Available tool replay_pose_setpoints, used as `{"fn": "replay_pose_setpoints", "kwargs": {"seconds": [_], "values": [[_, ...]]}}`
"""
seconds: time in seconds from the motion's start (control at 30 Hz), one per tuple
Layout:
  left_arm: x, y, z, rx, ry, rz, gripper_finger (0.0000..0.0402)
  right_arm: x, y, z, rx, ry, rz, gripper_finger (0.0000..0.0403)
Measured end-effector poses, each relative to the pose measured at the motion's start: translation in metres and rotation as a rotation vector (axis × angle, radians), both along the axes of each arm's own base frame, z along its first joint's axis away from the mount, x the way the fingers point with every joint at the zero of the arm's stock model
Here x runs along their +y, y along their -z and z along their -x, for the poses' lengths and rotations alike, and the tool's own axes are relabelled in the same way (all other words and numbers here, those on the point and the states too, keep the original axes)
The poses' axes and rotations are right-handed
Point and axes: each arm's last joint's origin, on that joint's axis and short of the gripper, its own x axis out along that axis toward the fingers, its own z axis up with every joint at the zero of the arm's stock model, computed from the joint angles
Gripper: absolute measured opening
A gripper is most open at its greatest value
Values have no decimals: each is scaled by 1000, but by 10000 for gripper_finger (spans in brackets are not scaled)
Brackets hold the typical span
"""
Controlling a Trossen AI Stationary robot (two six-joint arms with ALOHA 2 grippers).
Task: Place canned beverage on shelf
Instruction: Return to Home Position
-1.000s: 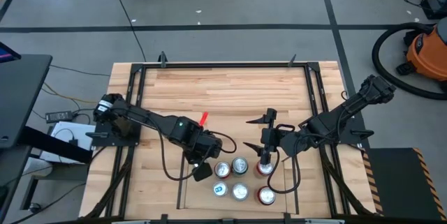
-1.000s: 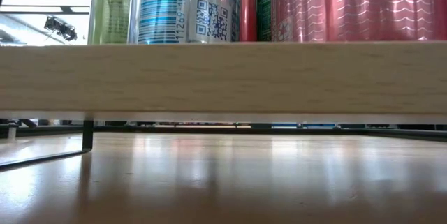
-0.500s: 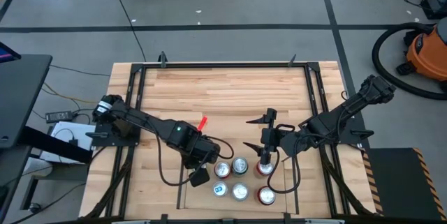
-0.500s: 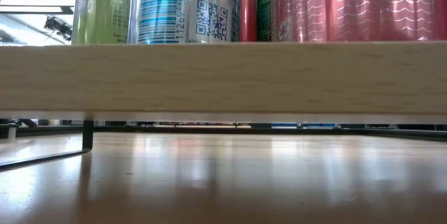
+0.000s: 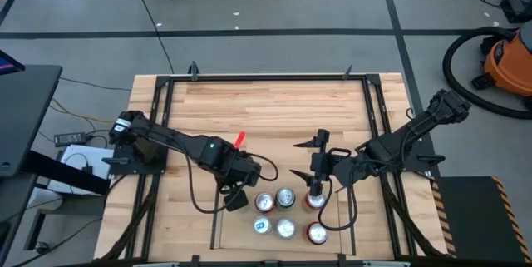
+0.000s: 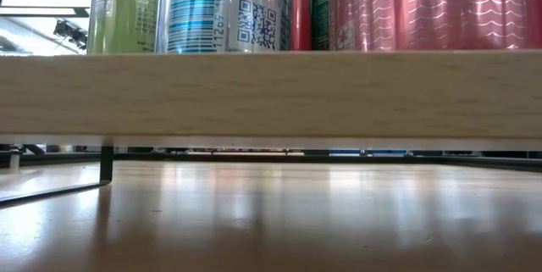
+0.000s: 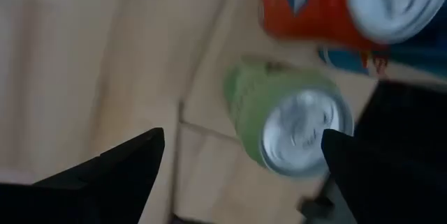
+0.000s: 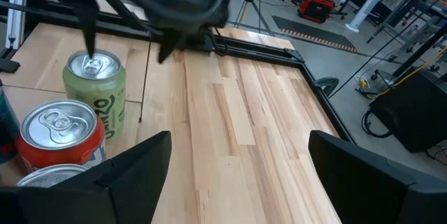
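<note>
The shelf [image 5: 229, 238], a small light-wood board with thin black rails, lies at the table's near middle; its front edge fills the low view [image 6: 271, 94]. Several cans stand upright on it. The green can [image 5: 264, 203] stands at its far left corner and also shows in the left wrist view [image 7: 293, 123], the right wrist view [image 8: 94, 84] and the low view [image 6: 127, 9]. My left gripper [image 5: 235, 200] is open just left of and above the green can, its fingers [image 7: 126, 161] apart on either side. My right gripper [image 5: 316, 185] is open and empty over a red can [image 5: 314, 201].
A red can [image 8: 63, 133] stands next to the green one, and a blue-and-white can [image 6: 224, 9] and more red cans [image 6: 423, 9] stand toward the shelf's near edge. A small red thing [image 5: 242, 140] is fixed to my left arm. Bare wood [image 5: 266, 109] stretches toward the far edge.
My left gripper has drawn back a little from the green can toward the table's left and far side. The green can has shifted a little to the left on the shelf, and more of its side shows in the low view. My right arm has kept still.
</note>
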Motion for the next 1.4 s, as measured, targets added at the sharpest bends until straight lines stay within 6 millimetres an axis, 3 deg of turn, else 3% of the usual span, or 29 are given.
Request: {"fn": "replay_pose_setpoints", "kwargs": {"seconds": [0.2, 0.5, 0.67, 0.87, 1.3, 1.4], "values": [[-5, -24, 0, -188, 145, -253, 398, 1, -1, 0, -12, 4, -18, 349], [-40, -33, 14, -326, 375, -555, 393, 4, -5, 4, -39, 7, -55, 349], [-39, -56, 33, -413, 412, -599, 372, 0, -15, 16, -75, -16, -95, 349], [-30, -82, 47, -533, 411, -624, 351, -12, 1, 26, -52, -45, -174, 349], [-31, -93, 40, -650, 506, -668, 348, -24, -5, 48, -195, -39, -231, 349], [-35, -86, 38, -663, 510, -664, 348, -21, 0, 49, -230, -49, -247, 349]]}}
